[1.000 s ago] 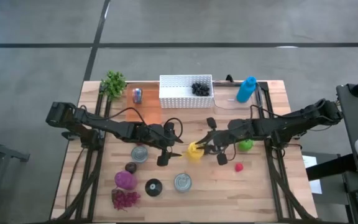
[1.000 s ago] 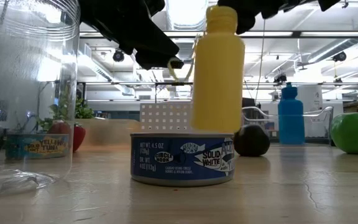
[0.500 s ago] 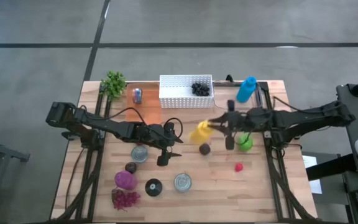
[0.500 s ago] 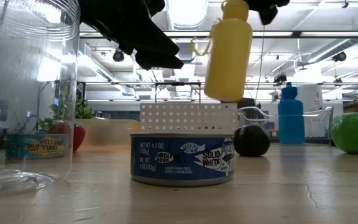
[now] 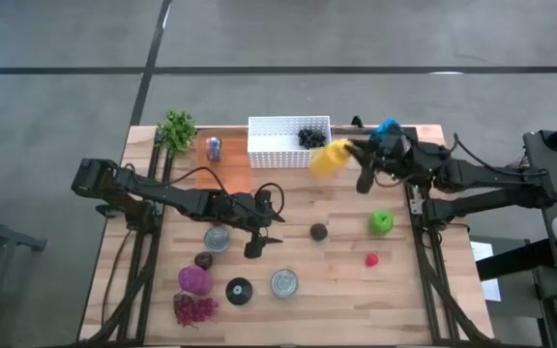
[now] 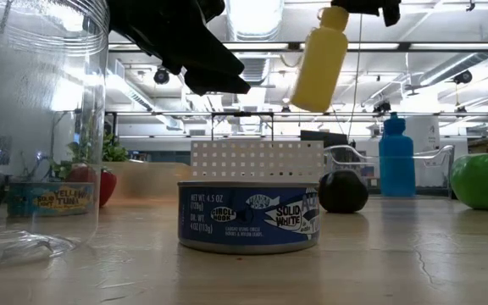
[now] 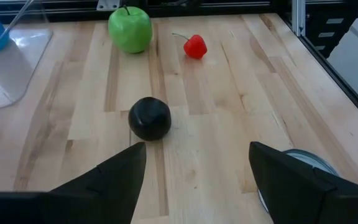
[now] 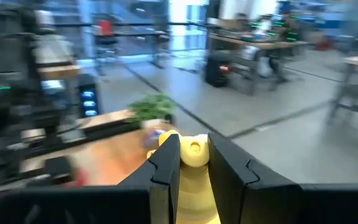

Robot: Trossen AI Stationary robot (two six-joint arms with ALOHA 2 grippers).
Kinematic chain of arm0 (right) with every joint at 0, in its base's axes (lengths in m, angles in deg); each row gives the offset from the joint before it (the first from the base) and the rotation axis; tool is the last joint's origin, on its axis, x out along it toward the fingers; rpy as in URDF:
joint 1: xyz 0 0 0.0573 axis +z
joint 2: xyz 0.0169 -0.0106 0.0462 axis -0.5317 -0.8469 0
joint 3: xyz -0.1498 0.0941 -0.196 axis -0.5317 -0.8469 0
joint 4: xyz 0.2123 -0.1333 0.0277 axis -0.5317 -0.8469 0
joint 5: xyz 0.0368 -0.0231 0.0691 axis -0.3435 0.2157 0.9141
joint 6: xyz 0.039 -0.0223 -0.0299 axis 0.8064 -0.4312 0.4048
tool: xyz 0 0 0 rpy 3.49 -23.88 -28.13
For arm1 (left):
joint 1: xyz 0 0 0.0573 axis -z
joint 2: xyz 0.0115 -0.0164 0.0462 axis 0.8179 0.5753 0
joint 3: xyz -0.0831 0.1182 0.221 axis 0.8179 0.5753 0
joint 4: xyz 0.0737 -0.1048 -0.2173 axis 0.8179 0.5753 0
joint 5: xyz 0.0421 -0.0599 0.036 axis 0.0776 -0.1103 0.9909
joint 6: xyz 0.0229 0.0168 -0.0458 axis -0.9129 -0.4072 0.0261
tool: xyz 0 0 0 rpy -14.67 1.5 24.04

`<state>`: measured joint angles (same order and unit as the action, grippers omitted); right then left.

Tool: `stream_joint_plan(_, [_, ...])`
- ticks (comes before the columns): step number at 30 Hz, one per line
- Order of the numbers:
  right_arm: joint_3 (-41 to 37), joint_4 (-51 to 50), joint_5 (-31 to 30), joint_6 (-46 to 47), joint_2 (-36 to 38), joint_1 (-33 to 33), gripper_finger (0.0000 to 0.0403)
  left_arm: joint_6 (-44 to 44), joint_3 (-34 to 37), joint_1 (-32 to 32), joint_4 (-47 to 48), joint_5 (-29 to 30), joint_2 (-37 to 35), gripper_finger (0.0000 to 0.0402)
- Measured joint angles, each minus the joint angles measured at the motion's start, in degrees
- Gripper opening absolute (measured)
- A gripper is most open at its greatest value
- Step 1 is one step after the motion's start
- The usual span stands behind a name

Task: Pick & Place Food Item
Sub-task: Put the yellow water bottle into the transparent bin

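A yellow squeeze bottle (image 5: 330, 158) hangs in the air at the right near corner of the white perforated basket (image 5: 289, 142), which holds dark grapes (image 5: 310, 137). My right gripper (image 5: 349, 157) is shut on its cap end; the low view shows the yellow bottle (image 6: 318, 63) slanting high above the table. My left gripper (image 5: 259, 239) stands open over the middle of the table, nothing between its fingers (image 7: 114, 177), facing a black ball (image 7: 149, 118) that rests on the wood. My right gripper pinches the bottle's cap end (image 8: 193, 152) between its two fingers (image 8: 166, 168). The fingers reach in about level from the table's right side. The bottle is lifted clear, tilted, its body (image 6: 316, 76) slanting down and away from the fingers.
A green apple (image 5: 382, 222), a small red fruit (image 5: 371, 259), tuna cans (image 5: 284, 282) (image 5: 218, 238), a purple fruit (image 5: 194, 279) and a dark disc (image 5: 239, 289) lie on the near half. A blue bottle (image 5: 384, 137), a soda can (image 5: 214, 147) and a green plant (image 5: 176, 129) stand along the far edge.
My right gripper has carried the yellow bottle up and toward the table's far right, from beside the black ball to the white basket's corner. It has tipped from pointing down to about level, and the bottle has gone from upright to slanting.
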<state>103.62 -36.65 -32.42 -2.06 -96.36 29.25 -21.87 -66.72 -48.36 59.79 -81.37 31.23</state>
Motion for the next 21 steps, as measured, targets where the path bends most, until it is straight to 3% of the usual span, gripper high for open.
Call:
stream_joint_plan(4, [3.0, -4.2, -3.7, 1.5, -0.8, -3.7, 0.0059, 0.0, 0.0, 0.0, 0.0, 0.0, 0.0, 0.0287])
stream_joint_plan(21, [5.2, -8.4, -4.0, 7.3, -3.3, -22.0, 0.0059, 0.0, 0.0, 0.0, 0.0, 0.0, 0.0, 0.0286])
